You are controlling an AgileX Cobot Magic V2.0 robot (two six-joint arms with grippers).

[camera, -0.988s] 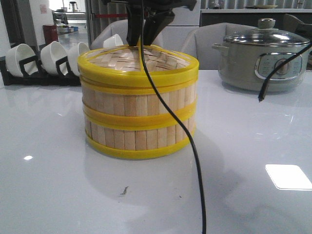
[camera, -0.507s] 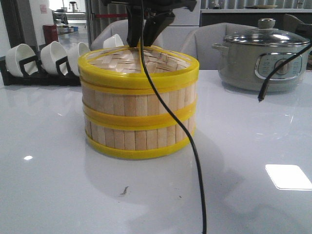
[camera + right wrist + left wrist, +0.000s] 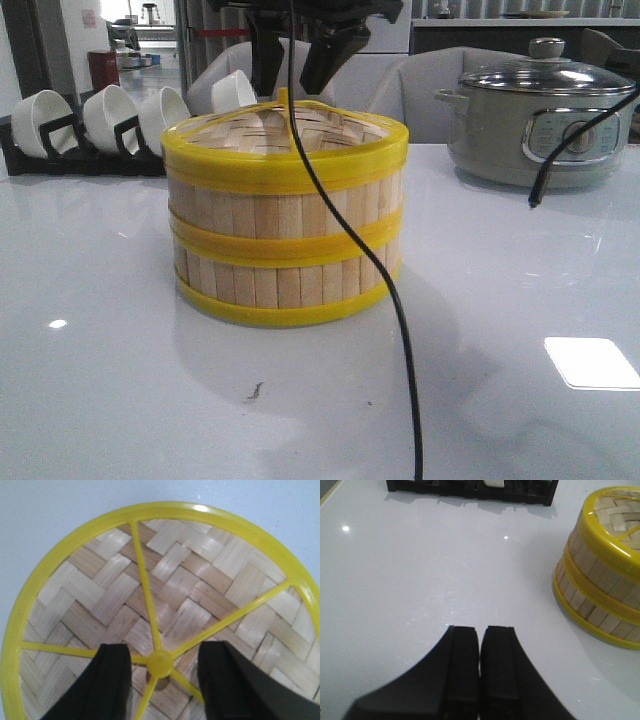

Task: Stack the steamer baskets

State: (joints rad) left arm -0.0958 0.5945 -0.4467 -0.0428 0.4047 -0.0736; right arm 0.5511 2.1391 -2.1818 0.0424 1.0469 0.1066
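Showing 2 slatted steamer baskets (image 3: 285, 235) stacked, woven round lid (image 3: 160, 615), R tool (image 3: 160, 672) apart

We see a glossy white table (image 3: 120, 400), white ceramic cups (image 3: 110, 115) tilted in a black rack (image 3: 60, 160) far left, and a grey glass-lidded electric pot (image 3: 540, 125) far right.

Glossy white table (image 3: 120, 400) is carrying the two stacked steamer baskets (image 3: 285, 235) near centre, a grey electric pot (image 3: 540, 120) at far right, a black rack of white cups (image 3: 90, 125) at far left.
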